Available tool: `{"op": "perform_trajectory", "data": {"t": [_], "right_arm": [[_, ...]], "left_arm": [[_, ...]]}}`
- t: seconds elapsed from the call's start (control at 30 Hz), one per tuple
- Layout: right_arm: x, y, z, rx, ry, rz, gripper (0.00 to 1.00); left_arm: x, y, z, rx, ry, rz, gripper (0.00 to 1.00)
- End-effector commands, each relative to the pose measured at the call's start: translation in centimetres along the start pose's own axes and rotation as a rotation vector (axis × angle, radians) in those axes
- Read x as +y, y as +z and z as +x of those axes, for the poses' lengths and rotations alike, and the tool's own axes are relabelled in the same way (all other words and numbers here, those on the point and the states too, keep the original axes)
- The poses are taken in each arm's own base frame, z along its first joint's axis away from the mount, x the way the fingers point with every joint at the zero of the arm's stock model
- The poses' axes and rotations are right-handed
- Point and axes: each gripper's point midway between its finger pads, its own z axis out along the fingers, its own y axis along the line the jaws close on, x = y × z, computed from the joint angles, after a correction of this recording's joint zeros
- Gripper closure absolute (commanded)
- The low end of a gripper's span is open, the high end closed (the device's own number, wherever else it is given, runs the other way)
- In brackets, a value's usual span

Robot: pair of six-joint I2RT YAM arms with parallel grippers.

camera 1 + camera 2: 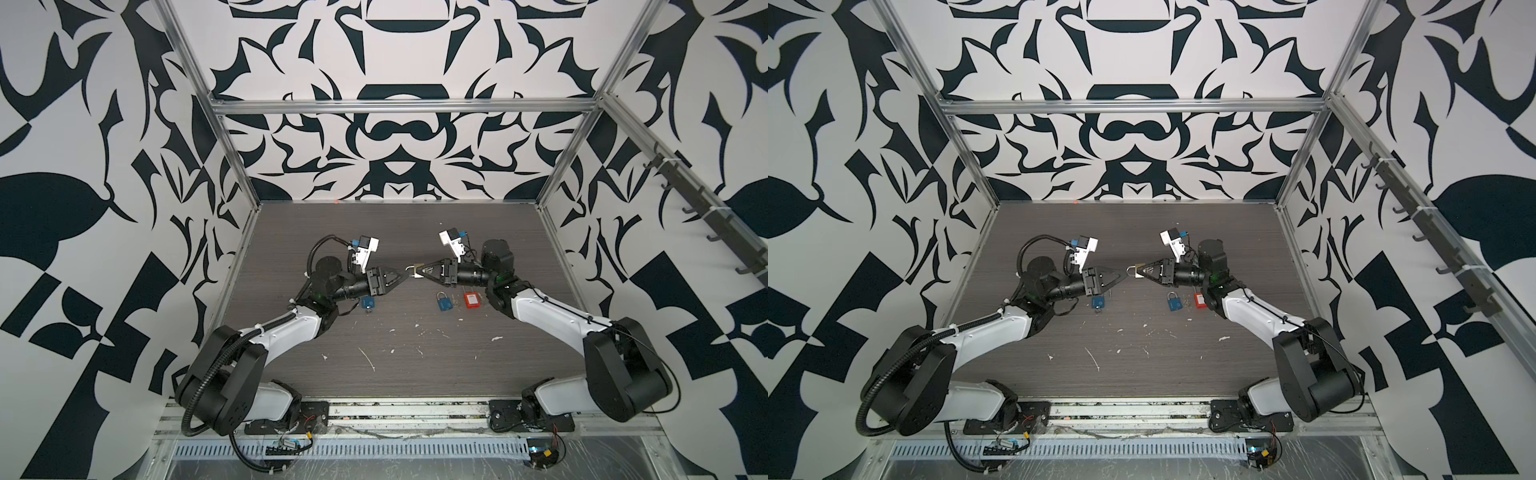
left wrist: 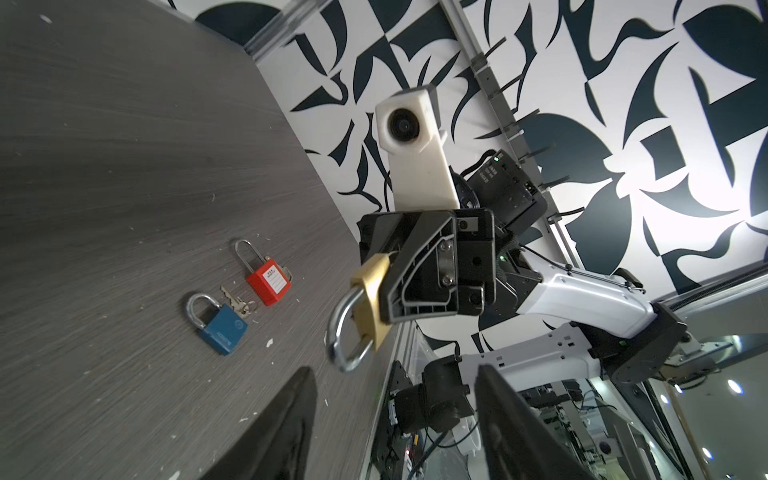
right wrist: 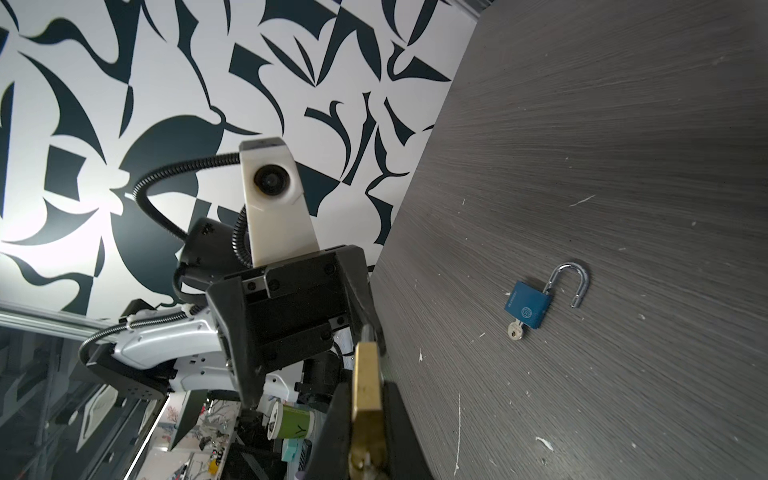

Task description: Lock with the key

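We see the brass padlock [image 2: 370, 303] held up over the middle of the desk [image 1: 374, 232], clear of its surface. Its body is a yellow-gold block. Its steel shackle [image 2: 343, 332] curves out toward the left gripper [image 1: 404, 274]. In the left wrist view both legs of the shackle seem to meet the body, but we cannot tell whether it is latched. The right gripper [image 1: 420, 274] is clamped on the flat sides of the body. The left gripper's fingers [image 2: 291, 432] stand apart and grasp nothing, and in both top views their tips are just beside the shackle.

Only the left wrist view shows the lock's side and the full loop of the shackle. It also shows 3 things lying close together right of the desk's middle: a shut blue padlock [image 2: 222, 328], a bunch of keys [image 2: 237, 301] and a red padlock [image 2: 269, 282].

The right wrist view shows the brass body edge-on. It also shows 1 open blue padlock [image 3: 528, 307] lying left of the desk's middle, shackle swung out, with a key [image 3: 515, 331] in its base. In both top views the left arm partly hides that lock.
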Motion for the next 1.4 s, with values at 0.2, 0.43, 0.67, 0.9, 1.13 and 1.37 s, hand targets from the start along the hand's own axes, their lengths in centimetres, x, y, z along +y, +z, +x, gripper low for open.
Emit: {"op": "perform_trajectory", "data": {"t": [0.2,0.43,0.67,0.9,1.13,1.37], "right_arm": [[3.1,-1.2,-0.9,-0.091,0.03,-0.104,1.0],[3.3,-1.5,-0.4,-0.091,0.008,-0.109,1.0],[3.5,-1.6,-0.3,-0.1,-0.007,-0.116,1.0],[3.6,-1.9,-0.5,-0.112,-0.026,-0.092,1.0],[3.9,-3.2,-0.5,-0.133,-0.088,0.021,1.0],[5.6,-4.0,-0.5,-0.153,-0.128,0.015,1.0]], "left_arm": [[-0.9,0.4,-1.7,-0.014,-0.071,0.197,0.5],[-2.5,2.1,-2.0,0.018,-0.055,0.246,0.55],[-2.5,4.5,-0.7,0.09,-0.09,0.274,0.65],[-2.4,4.6,-0.4,0.096,-0.095,0.273,0.68],[-1.9,3.7,-0.6,0.074,-0.093,0.251,0.51],[-1.7,3.9,-0.6,0.075,-0.095,0.25,0.49]]}}
